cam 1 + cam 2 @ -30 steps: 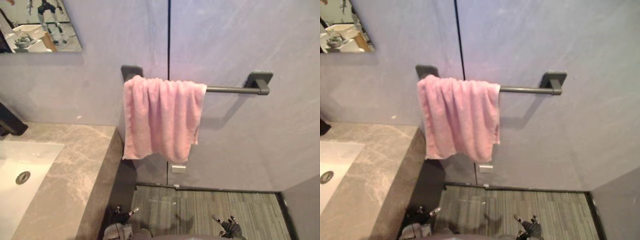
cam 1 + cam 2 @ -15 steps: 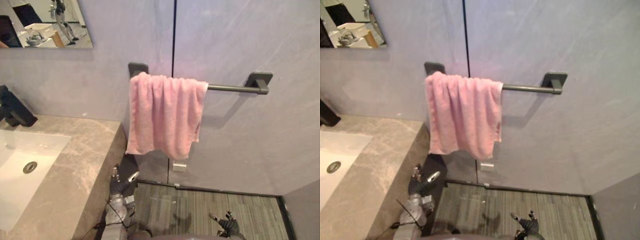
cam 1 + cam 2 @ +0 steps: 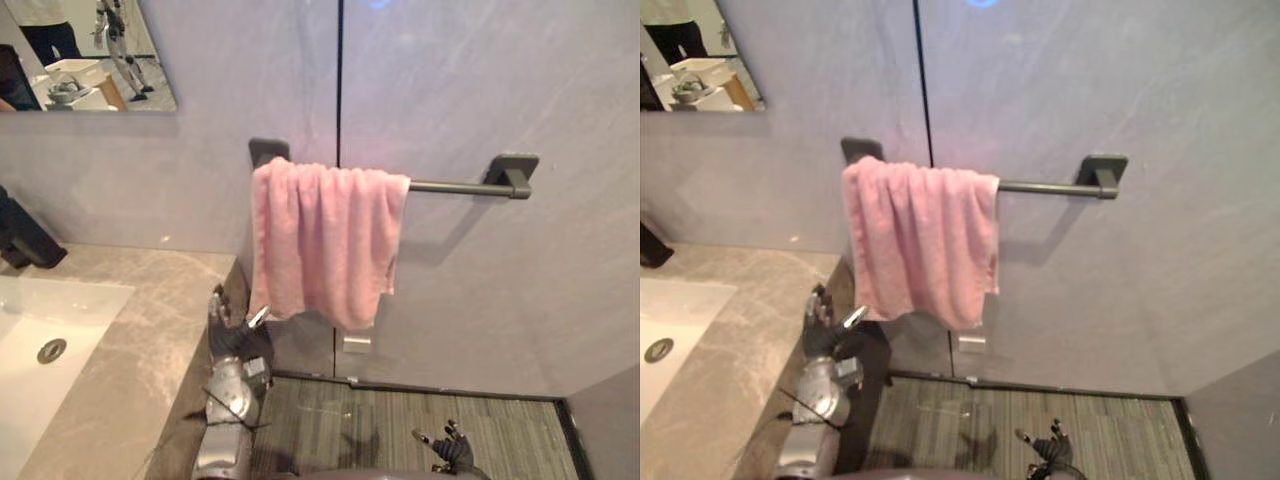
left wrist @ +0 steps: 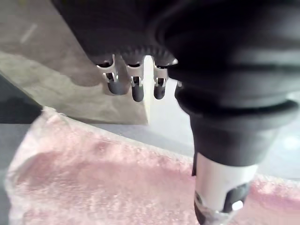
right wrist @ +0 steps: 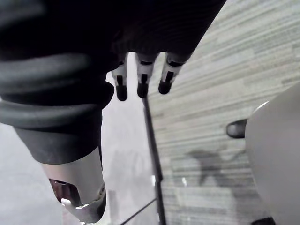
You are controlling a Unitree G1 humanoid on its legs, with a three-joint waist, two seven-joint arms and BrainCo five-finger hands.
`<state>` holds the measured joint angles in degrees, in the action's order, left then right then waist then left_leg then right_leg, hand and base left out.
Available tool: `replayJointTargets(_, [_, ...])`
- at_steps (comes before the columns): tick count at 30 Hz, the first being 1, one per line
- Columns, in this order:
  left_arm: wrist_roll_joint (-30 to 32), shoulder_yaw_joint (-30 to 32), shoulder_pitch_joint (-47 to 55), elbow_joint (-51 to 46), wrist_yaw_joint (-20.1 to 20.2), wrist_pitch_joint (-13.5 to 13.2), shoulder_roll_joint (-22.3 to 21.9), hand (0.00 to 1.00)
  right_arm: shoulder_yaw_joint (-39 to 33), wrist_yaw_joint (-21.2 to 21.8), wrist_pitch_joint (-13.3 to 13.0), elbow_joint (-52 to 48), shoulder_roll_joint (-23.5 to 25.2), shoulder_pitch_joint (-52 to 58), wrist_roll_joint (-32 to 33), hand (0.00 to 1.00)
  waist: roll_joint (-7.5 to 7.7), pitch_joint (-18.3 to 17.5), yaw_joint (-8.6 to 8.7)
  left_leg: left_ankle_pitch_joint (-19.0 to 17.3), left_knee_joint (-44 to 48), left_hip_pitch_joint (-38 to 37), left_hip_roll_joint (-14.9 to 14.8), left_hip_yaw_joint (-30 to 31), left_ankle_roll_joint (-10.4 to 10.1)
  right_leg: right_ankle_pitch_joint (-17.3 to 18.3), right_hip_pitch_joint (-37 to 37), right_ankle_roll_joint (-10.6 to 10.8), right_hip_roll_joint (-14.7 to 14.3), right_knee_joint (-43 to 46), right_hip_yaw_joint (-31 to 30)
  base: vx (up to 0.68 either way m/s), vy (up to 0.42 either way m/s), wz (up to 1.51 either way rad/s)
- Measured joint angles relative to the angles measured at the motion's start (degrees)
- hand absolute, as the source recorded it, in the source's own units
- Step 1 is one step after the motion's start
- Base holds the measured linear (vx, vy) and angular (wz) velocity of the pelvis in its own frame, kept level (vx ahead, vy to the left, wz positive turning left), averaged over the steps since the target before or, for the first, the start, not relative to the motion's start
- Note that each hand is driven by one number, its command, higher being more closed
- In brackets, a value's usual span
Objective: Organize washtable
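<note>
Your left hand (image 3: 232,335) stood with fingers loosely spread and empty. The towel (image 3: 325,240) hung bunched at one end of the rail (image 3: 450,186), just above the fingertips and untouched. Your right hand (image 3: 448,448) hung low, fingers relaxed and empty. Judged progress: the towel was not yet handled, and all tidying was left to do.

left hand (image 3: 237,338): up at 7 o'clock in the head view, fingers straight, pointing to 12, empty | right hand (image 3: 449,451): low at 5 o'clock, fingers relaxed, empty
</note>
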<state>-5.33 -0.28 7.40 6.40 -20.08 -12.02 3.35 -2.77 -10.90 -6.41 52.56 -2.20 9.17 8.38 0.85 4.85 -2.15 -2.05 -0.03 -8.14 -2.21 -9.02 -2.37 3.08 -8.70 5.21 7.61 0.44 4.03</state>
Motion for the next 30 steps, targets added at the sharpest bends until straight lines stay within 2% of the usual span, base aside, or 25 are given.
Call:
replayJointTargets(4, [-0.2,1.3,-3.8,1.6,-0.1,-0.6,2.5,0.00,1.1,1.0,0.0,0.0,-0.7,-0.5,0.0,0.00,0.04,0.0,1.23,0.0,-0.1,0.4,0.1,0.5,0.0,-0.6,0.2,0.0,0.0,-0.7,-0.2,-0.04,-0.013,-0.03])
replayJointTargets(14, [-1.5,3.3,-7.9,5.1,0.2,-0.8,6.2,0.00,1.2,1.4,0.1,-0.1,-1.5,-1.0,0.0,0.00,0.84,0.2,2.43,0.0,-0.3,1.3,0.5,0.5,0.0,-2.6,1.5,0.4,0.1,-3.1,-2.1,-0.03,-0.007,-0.10])
replayJointTargets(18, [-1.9,4.5,-9.3,7.5,1.6,-1.6,7.3,0.00,1.6,2.4,0.1,-0.8,-2.3,-2.4,-0.1,0.00,0.83,0.3,2.90,0.0,-0.3,2.0,0.5,1.3,0.0,-4.1,1.9,0.4,0.0,-4.6,-3.0,-0.02,-0.024,-0.14])
replayJointTargets(25, [-3.1,4.3,-11.6,11.0,3.9,-2.3,8.9,0.00,2.3,2.5,0.1,-5.7,-2.8,-2.1,-0.1,0.00,1.13,0.4,3.23,0.0,-0.3,1.9,0.6,1.5,0.0,-4.2,2.1,0.5,0.1,-4.6,-3.1,-0.05,-0.020,-0.01])
replayJointTargets(28, [-3.1,4.2,-13.2,12.4,5.1,-2.3,9.4,0.00,3.5,3.4,0.1,-6.9,-2.8,-2.3,-0.1,0.00,1.53,0.5,3.67,0.0,-0.3,1.9,0.9,1.6,0.0,-4.3,2.1,0.7,0.3,-4.7,-3.2,-0.04,-0.012,-0.01])
replayJointTargets(30, [-3.1,2.2,-14.0,14.6,6.2,-1.4,10.6,0.00,3.9,3.5,0.1,-7.0,-2.7,-2.5,-0.1,0.00,1.67,0.6,4.50,0.0,-0.3,2.0,1.1,1.6,0.0,-4.5,2.2,1.0,0.5,-4.8,-3.4,-0.03,-0.001,-0.04])
